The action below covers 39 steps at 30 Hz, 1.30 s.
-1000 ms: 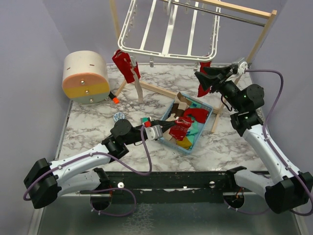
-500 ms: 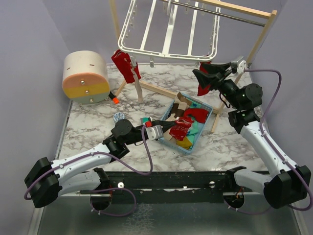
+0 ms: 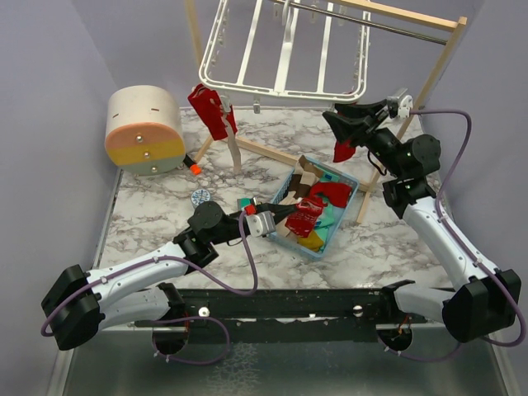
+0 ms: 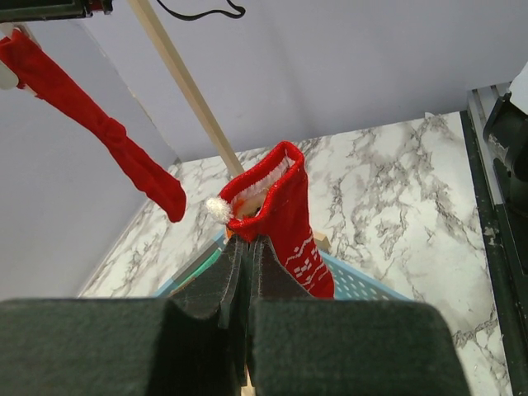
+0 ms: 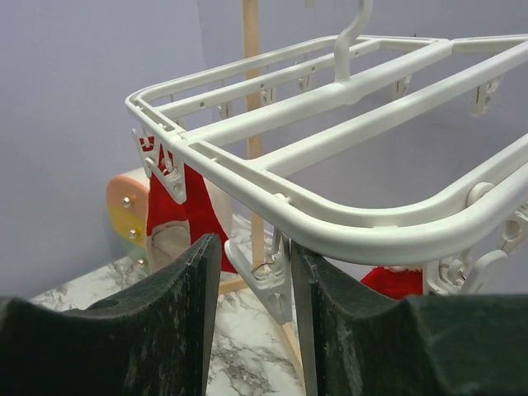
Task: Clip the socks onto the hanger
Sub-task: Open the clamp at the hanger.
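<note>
Mid sock-clipping: got red white-lined fabric sock [image 4: 285, 223] pinched in left gripper [image 4: 245, 247] over light-blue plastic basket [image 4: 356, 282], with right gripper [image 5: 256, 247] straddling dangling white clip [image 5: 262, 280] on white plastic hanger [image 5: 330, 223] above marble table's [image 3: 165, 214] far-right corner (squeezing? can't tell), needs cuff fed in next.

Lilac walls [image 3: 49, 58]; grey-veined marble tabletop [image 3: 157, 216]; light wooden stand [image 3: 421, 18] behind.

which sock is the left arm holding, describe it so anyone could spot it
Start at the light-blue basket in the middle of the marble table. At its near-left edge the left gripper is shut on a red sock. The other red socks hang from the white hanger or lie in the basket; this one alone is gripped, and shows a white fluffy lining, pompom and white knit marks.
</note>
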Available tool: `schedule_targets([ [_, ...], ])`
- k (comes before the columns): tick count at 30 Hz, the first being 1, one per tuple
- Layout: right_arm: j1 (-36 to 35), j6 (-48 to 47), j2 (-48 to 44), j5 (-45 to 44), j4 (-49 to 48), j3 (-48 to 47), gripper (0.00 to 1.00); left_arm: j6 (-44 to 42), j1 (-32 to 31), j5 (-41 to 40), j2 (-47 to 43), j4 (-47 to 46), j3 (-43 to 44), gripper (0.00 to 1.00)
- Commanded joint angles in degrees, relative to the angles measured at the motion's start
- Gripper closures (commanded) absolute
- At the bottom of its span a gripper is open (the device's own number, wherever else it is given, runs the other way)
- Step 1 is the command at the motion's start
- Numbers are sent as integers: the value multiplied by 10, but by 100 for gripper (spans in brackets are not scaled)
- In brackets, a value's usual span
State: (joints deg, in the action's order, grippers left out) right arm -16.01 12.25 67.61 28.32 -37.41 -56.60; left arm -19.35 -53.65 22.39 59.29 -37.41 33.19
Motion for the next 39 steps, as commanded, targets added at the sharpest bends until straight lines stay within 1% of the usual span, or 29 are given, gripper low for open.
schedule_targets([
  [1,3,7,6,16,-7,-25,59,4,-2,-5,-4,-18,-7,100],
  [5,3,5,6,16,1,-29,65,6,-2,-4,-4,-19,-5,100],
  [8,3,5,7,16,6,-30,65,6,-2,-5,-4,-20,-7,100],
  [9,3,5,7,15,7,-30,63,5,-2,-5,-4,-20,-7,100],
  [12,3,5,7,17,11,-33,52,5,-2,-5,-5,-20,-7,100],
  [14,3,7,8,18,11,-33,47,6,-2,-4,-5,-21,-7,100],
  [17,3,7,7,17,13,-32,43,7,-2,-4,-4,-21,-7,100],
  [19,2,7,8,16,17,-33,43,6,-2,-3,-5,-21,-7,100],
  [22,3,5,11,16,24,-39,46,7,-2,-3,-5,-22,-8,100],
  [28,3,7,19,20,33,-50,59,10,-2,-2,-5,-23,-8,100],
  [31,2,7,22,22,34,-53,63,9,-3,-3,-5,-23,-8,100],
  [34,3,11,24,25,33,-55,64,9,-2,-4,-4,-23,-9,100],
  [35,3,11,24,27,33,-55,63,8,-2,-4,-5,-23,-9,100],
  [38,3,13,22,28,33,-53,49,9,-2,-4,-5,-24,-10,100],
  [39,3,13,21,28,31,-50,47,9,-2,-3,-6,-24,-10,100],
])
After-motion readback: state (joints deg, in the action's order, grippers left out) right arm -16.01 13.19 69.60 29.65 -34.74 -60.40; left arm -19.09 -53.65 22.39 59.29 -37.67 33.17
